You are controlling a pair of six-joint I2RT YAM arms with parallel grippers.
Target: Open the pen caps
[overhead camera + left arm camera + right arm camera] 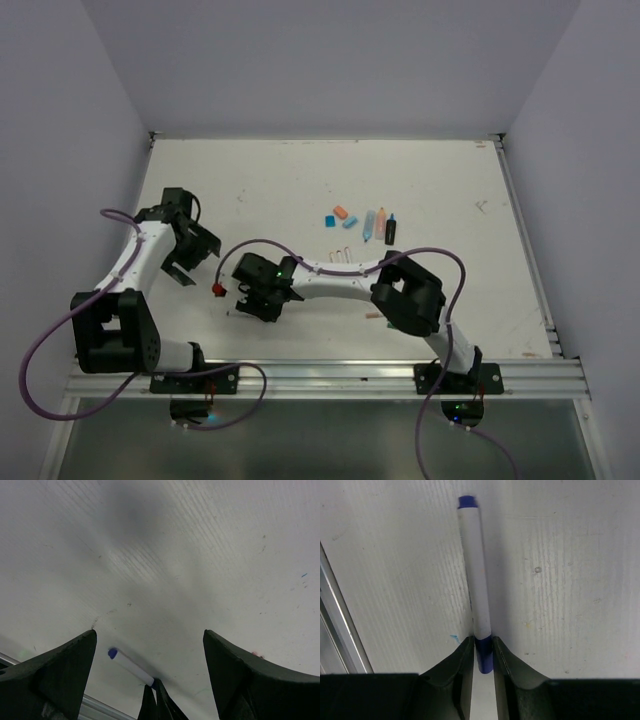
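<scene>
Right wrist view: my right gripper clamps the blue cap of a white pen; the cap looks unpulled. My left gripper gapes, empty. Loose caps lie farther back, so I judge the job partway.

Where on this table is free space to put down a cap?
Free: the far strip of the table behind the markers, and the right side beyond them. Crowded: the near middle, around the right claw and its pen.
</scene>
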